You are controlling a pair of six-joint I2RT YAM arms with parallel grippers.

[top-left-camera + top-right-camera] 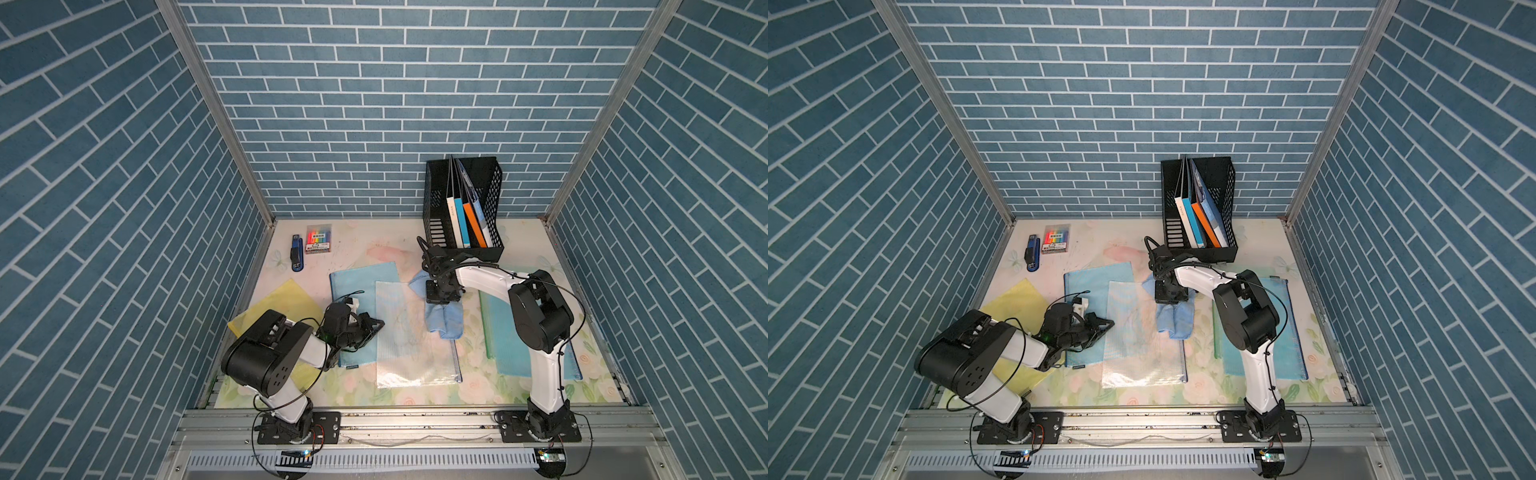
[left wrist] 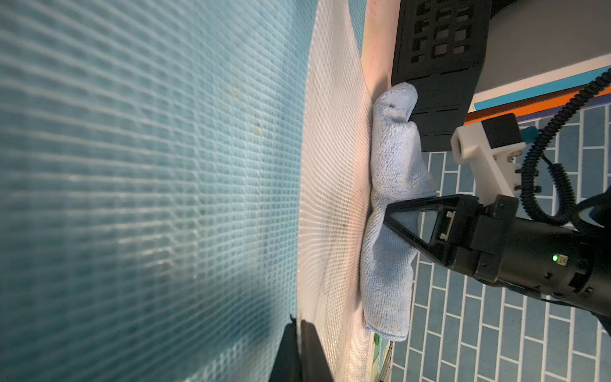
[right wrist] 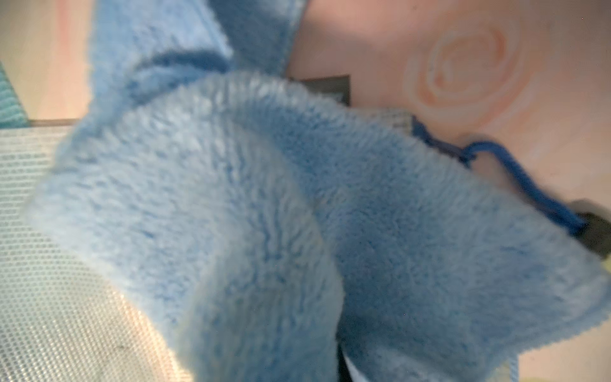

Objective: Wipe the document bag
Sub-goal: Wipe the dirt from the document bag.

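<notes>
The document bag (image 1: 409, 336) (image 1: 1138, 340) is a clear mesh pouch lying flat mid-table, partly over a blue mesh bag (image 1: 361, 282). My left gripper (image 1: 379, 323) (image 1: 1111, 323) lies low at the pouch's left edge. In the left wrist view its dark fingers (image 2: 314, 357) are shut, and the pouch's edge (image 2: 330, 198) runs in between them. A light blue cloth (image 1: 446, 322) (image 2: 390, 264) (image 3: 264, 215) rests on the pouch's far right corner. My right gripper (image 1: 442, 300) (image 1: 1170, 300) points down and is shut on the cloth.
A black file rack (image 1: 434, 232) with books stands at the back right, just behind the right wrist. A yellow folder (image 1: 286, 299) lies under the left arm and a green-edged blue bag (image 1: 498, 332) under the right arm. A stapler (image 1: 296, 257) and a marker pack (image 1: 318, 239) sit back left.
</notes>
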